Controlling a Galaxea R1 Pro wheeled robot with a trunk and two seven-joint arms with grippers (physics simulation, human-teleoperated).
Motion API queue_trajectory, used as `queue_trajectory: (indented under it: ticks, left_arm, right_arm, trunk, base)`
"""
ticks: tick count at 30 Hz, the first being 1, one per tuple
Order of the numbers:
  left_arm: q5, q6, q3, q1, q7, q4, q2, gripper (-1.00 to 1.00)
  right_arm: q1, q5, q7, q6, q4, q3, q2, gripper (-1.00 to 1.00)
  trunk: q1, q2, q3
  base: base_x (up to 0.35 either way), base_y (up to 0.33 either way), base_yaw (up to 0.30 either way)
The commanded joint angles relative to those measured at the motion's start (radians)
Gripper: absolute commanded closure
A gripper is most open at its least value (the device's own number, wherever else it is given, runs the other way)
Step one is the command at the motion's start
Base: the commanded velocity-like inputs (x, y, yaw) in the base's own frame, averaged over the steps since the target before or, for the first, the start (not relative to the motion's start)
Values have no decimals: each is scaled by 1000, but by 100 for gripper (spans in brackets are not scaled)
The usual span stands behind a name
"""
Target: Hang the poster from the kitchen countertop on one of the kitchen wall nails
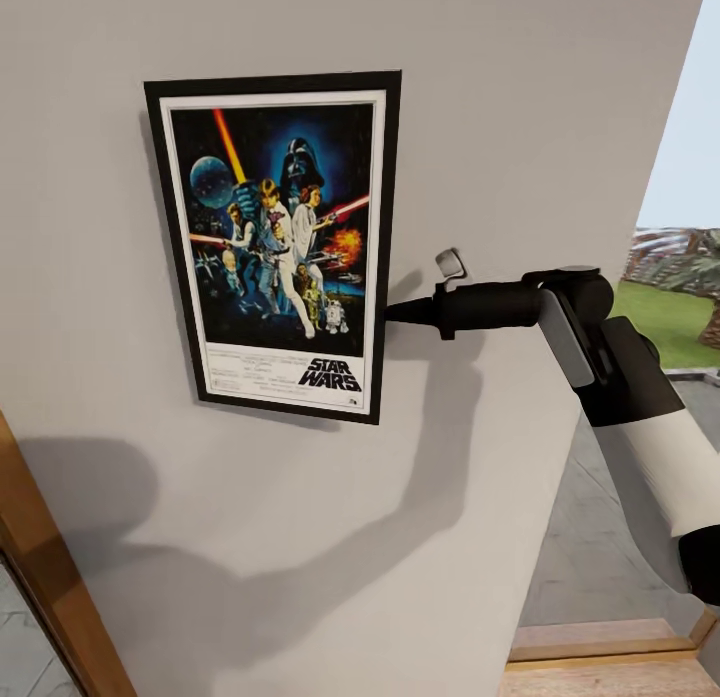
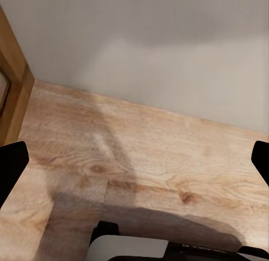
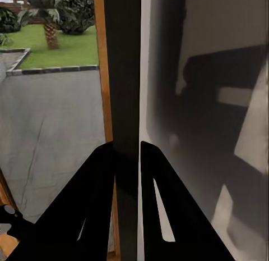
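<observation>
The Star Wars poster (image 1: 280, 242), black-framed with a white inner border, stands upright and slightly tilted flat against the pale grey wall (image 1: 520, 97). My right gripper (image 1: 392, 312) reaches in from the right and is shut on the poster's right edge, about mid-height. In the right wrist view the two black fingers (image 3: 101, 182) pinch the dark frame edge (image 3: 126, 64) between them. My left gripper (image 2: 134, 165) hangs open over the wooden floor (image 2: 157, 154) with nothing between its fingers. The wall nail is hidden, and the kitchen countertop is out of view.
A wooden door frame (image 1: 45, 577) runs up the lower left of the wall. To the right the wall ends at an opening onto grey paving (image 1: 600, 537) and a lawn (image 1: 670, 317). My arm's shadow falls on the wall below the poster.
</observation>
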Motion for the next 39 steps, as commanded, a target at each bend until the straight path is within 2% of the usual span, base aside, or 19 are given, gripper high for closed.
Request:
queue_trajectory:
  ticks: [1,39]
  left_arm:
    - [4,9,3,0,-6,-2,0,-100]
    - [5,9,6,0,-6,-4,-8,-100]
  right_arm:
    - [-1,-5,1,7,1,1,0,100]
    - [-1,-2,-2,5,1,-2,-4,100]
  trunk:
    - [1,0,0]
    - [1,0,0]
  base:
    - [181,0,0]
    - [12,0,0]
